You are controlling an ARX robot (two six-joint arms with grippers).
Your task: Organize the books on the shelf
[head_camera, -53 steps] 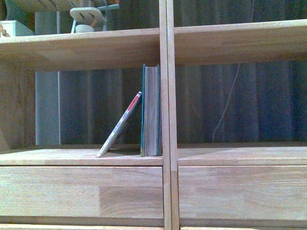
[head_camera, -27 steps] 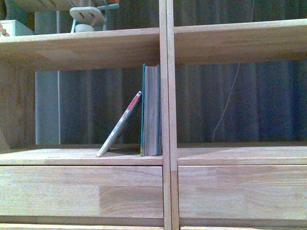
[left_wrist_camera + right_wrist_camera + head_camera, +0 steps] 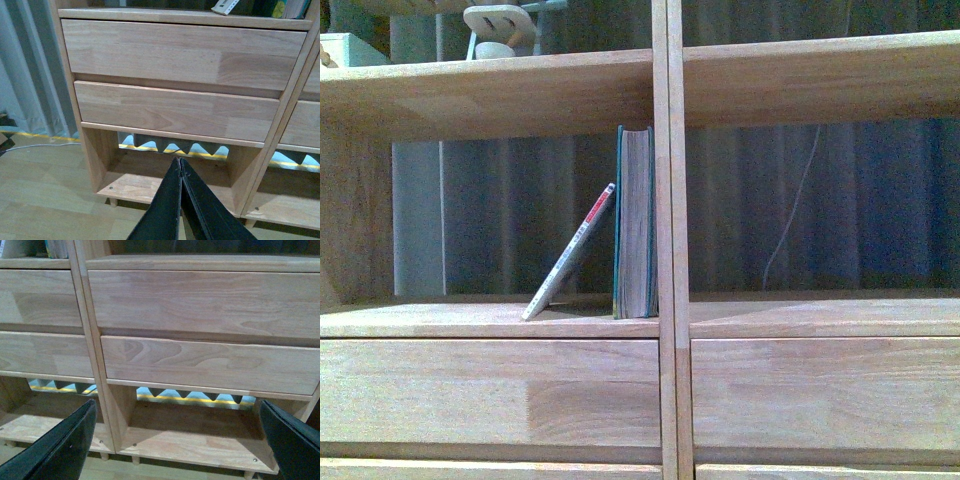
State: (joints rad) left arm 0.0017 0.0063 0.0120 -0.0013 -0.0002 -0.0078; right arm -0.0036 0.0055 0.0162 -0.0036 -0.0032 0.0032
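Note:
In the front view, the thick teal book (image 3: pixel 636 222) stands upright against the centre upright of the light-wood shelf (image 3: pixel 490 318). The thin white paperback (image 3: pixel 570 254) leans tilted against its left side. Neither arm shows in that view. In the left wrist view my left gripper (image 3: pixel 180 161) is shut and empty, low in front of the drawer fronts (image 3: pixel 175 102); the paperback's corner (image 3: pixel 226 6) and the teal book (image 3: pixel 289 8) peek in on the shelf board above. My right gripper (image 3: pixel 180 440) is open and empty, facing the right-hand drawers (image 3: pixel 210 362).
A white stand-like object (image 3: pixel 500 25) sits on the upper shelf board. Dark curtains hang behind the shelf, with a thin cable (image 3: pixel 790 220). Below the drawers are open bottom compartments (image 3: pixel 195 432) on short legs; a cable (image 3: pixel 35 146) lies on the wooden floor.
The front view has shifted slightly: shelf boards and books sit a little lower-framed upward by a few pixels. The books keep their places.

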